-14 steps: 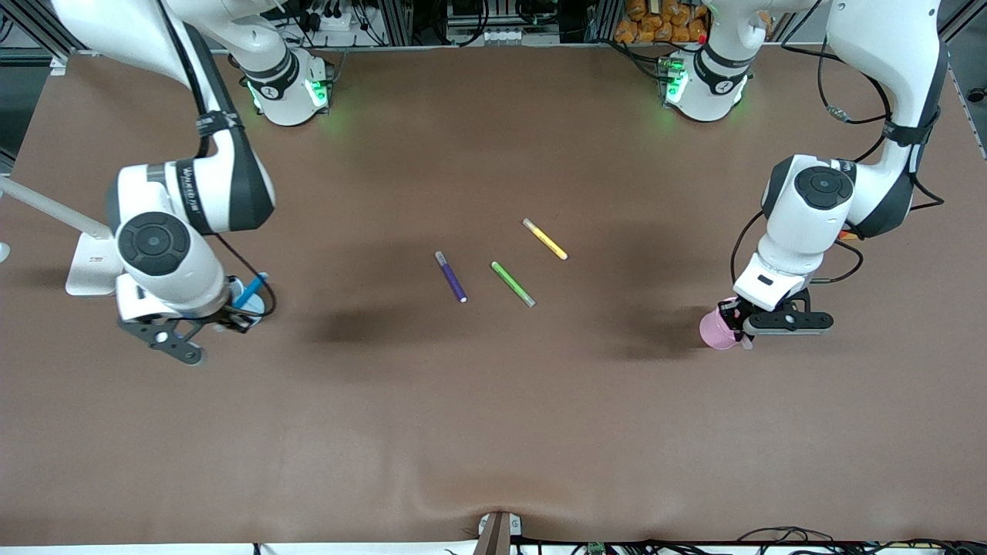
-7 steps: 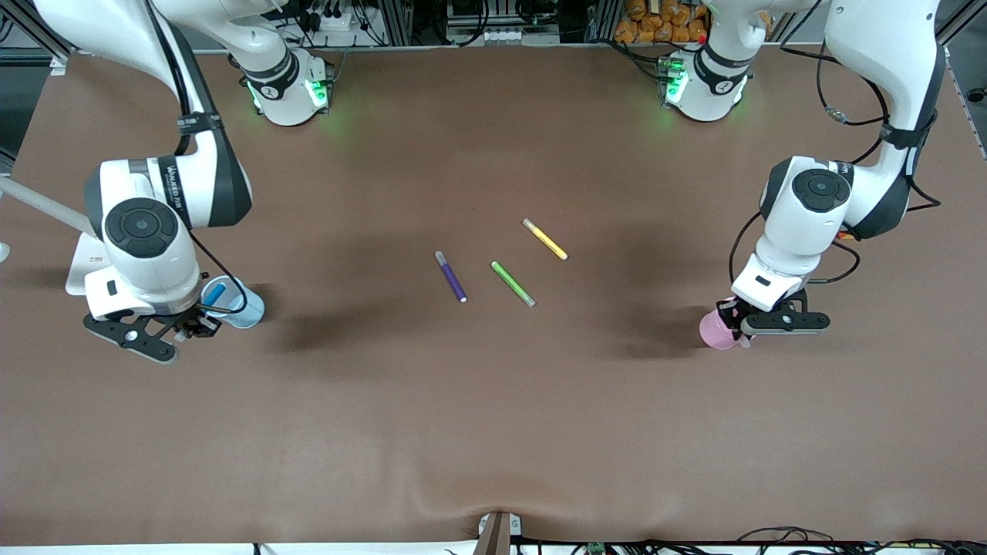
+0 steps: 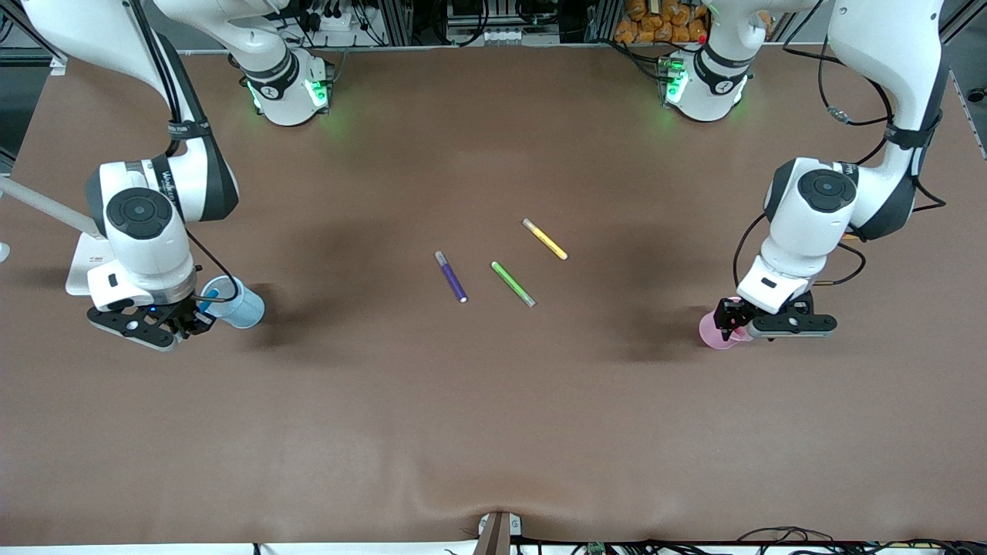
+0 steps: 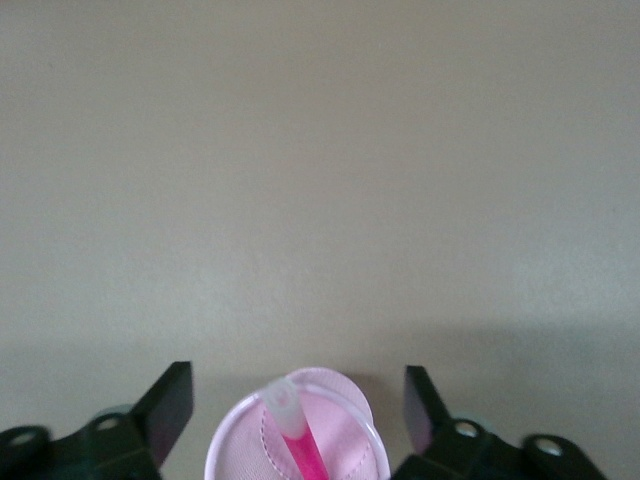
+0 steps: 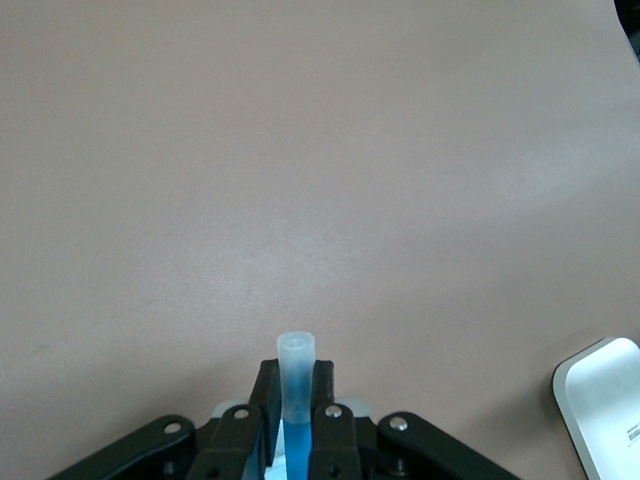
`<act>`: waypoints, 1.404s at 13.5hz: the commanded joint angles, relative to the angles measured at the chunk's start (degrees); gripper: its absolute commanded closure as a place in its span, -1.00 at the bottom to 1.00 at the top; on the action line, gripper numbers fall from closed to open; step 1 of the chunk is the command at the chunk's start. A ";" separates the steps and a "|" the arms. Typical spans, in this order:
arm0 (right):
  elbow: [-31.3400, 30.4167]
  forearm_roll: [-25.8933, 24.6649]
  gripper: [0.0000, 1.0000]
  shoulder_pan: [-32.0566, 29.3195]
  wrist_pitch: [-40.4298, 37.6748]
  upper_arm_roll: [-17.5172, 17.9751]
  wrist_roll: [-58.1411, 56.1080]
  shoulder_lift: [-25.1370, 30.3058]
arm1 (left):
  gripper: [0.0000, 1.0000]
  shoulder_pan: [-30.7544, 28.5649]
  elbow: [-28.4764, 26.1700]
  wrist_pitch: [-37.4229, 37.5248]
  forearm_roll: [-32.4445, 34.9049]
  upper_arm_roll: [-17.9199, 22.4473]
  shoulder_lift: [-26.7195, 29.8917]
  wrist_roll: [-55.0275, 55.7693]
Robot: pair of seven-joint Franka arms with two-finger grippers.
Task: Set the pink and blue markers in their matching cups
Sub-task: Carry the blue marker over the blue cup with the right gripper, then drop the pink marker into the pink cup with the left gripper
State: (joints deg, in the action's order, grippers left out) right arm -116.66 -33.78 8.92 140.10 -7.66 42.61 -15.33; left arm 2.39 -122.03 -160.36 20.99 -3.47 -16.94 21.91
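The right claw pinches the blue marker over the blue cup, at the frame's left. The left claw is spread wide over the pink cup, which holds the pink marker.

robot lab | brown-covered table | aluminium framing, cables along edge

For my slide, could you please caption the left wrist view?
Left gripper open above the pink cup, with the pink marker standing inside it.
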 commanded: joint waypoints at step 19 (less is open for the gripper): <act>-6.83 -14.73 0.70 -0.21 5.18 0.72 16.54 0.04 | -1.00 -0.28 27.01 48.91 -11.99 -5.15 4.20 -2.75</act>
State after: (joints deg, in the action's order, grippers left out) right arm -122.86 -46.47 8.94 144.88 -7.21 57.00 -15.59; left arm 2.51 -97.68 -115.06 12.95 -8.25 -13.01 21.11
